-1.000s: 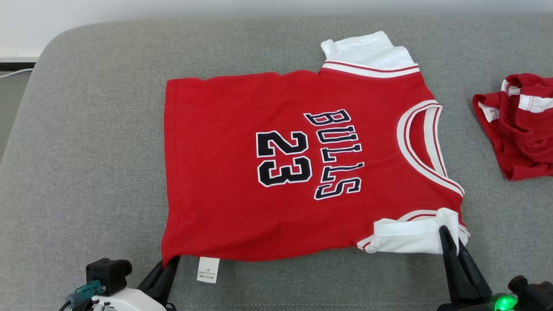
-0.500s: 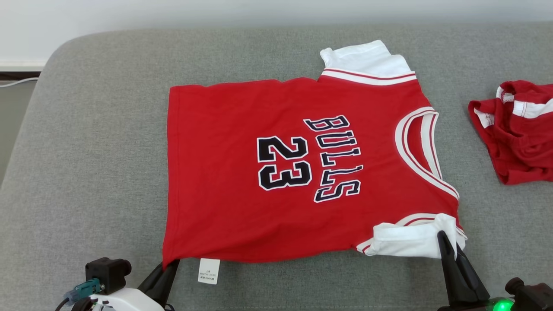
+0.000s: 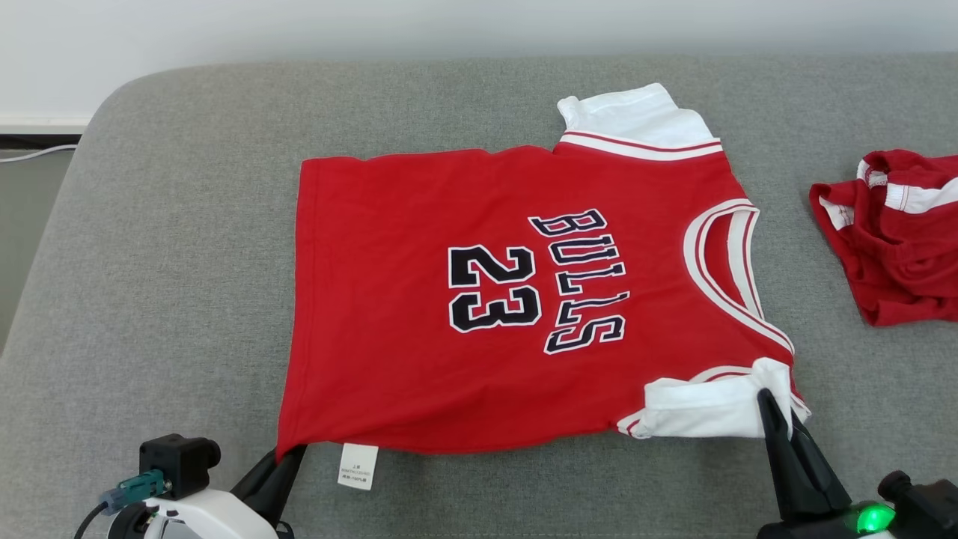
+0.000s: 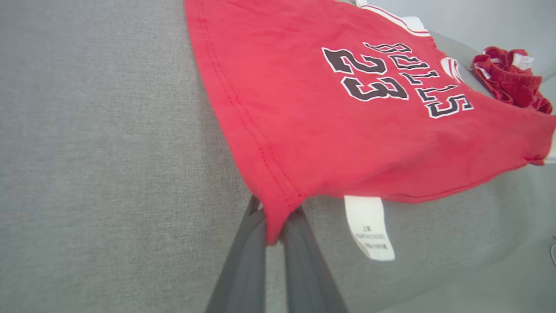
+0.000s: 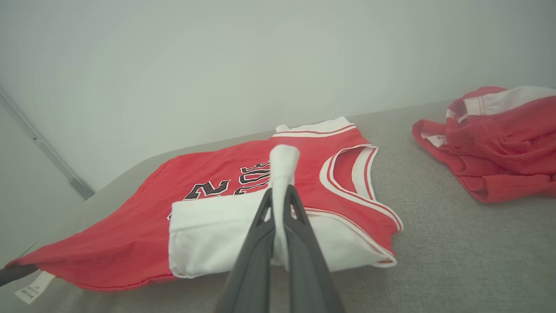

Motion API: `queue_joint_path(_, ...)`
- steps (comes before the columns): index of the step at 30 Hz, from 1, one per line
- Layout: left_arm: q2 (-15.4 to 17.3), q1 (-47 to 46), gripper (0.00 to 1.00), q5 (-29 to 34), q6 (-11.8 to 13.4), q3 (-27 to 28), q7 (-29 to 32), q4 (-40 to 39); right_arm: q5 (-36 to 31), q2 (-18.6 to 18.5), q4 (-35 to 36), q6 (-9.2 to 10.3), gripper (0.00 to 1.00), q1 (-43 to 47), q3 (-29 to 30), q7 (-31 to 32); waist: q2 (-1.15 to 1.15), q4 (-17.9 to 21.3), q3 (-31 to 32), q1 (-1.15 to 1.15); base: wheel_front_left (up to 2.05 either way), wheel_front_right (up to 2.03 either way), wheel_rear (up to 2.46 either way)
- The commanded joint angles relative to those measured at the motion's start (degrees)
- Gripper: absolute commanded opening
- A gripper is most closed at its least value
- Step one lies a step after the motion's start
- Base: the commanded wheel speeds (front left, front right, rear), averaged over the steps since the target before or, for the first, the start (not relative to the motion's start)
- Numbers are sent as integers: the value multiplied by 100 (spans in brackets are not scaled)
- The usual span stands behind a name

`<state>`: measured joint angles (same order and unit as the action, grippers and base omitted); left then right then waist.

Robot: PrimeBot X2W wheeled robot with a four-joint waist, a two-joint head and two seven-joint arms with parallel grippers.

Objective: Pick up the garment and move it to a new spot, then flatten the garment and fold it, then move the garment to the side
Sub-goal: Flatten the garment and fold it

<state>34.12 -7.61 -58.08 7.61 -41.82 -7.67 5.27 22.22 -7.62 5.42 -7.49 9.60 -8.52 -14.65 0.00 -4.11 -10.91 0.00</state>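
The garment (image 3: 419, 322) is a red jersey with white sleeves and black "BULLS 23" lettering, spread nearly flat on the grey cushion (image 3: 165, 262). My left gripper (image 3: 288, 453) is shut on its near-left hem corner; in the left wrist view the red hem (image 4: 278, 187) is pinched between my left gripper's (image 4: 271, 221) fingers and slightly raised. My right gripper (image 3: 771, 408) is shut on the near white sleeve (image 3: 703, 408). In the right wrist view a fold of that white sleeve (image 5: 208, 234) stands up between my right gripper's (image 5: 280, 204) fingers.
A crumpled second red and white garment (image 3: 898, 239) lies at the right of the cushion, also seen as a red heap (image 5: 499, 148). A white care label (image 3: 357, 466) hangs from the jersey's near edge. The cushion's rounded corner is at the far left, with a pale wall behind.
The whole head view has slid down a little, so the camera has moved. Both grippers keep the same hold on the jersey, which stays spread as before.
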Motion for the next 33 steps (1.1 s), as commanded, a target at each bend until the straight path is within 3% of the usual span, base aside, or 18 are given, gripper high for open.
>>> queue_joint_path(1,241,-308,0,12,20,241,5,-127,6,-137,132,0,0,-221,-192,-35,0,13,-12,0,0,0,0)
queue_joint_path(7,268,-387,0,-13,1,222,120,-61,207,-310,-512,0,0,-403,-520,-35,0,46,-46,0,0,0,0)
queue_joint_path(17,-77,-162,0,-261,-127,184,-56,357,501,-109,-1315,0,0,-248,-531,-35,0,18,-112,0,0,0,0)
queue_joint_path(18,-96,-133,1,-265,-133,182,-93,392,526,-66,-1367,0,8,-215,-512,-35,0,25,-114,0,0,0,0)
queue_joint_path(19,-119,-109,44,-267,-134,187,-141,423,517,-41,-1378,0,39,-201,-502,-35,0,31,-113,0,0,0,0)
queue_joint_path(20,-145,-80,77,-284,-144,187,-168,450,535,2,-1370,0,65,-181,-482,-35,0,36,-108,0,0,0,0)
queue_joint_path(21,-160,-64,100,-281,-140,191,-203,474,535,35,-1368,0,100,-156,-464,-35,0,40,-101,0,0,0,0)
queue_joint_path(26,-189,0,100,-165,48,330,-463,469,405,131,-988,0,100,-29,-247,-35,0,66,-64,0,0,0,0)
queue_joint_path(33,3,-21,100,325,510,569,-648,-3,23,108,-266,0,100,23,80,-35,0,47,-47,0,0,0,0)
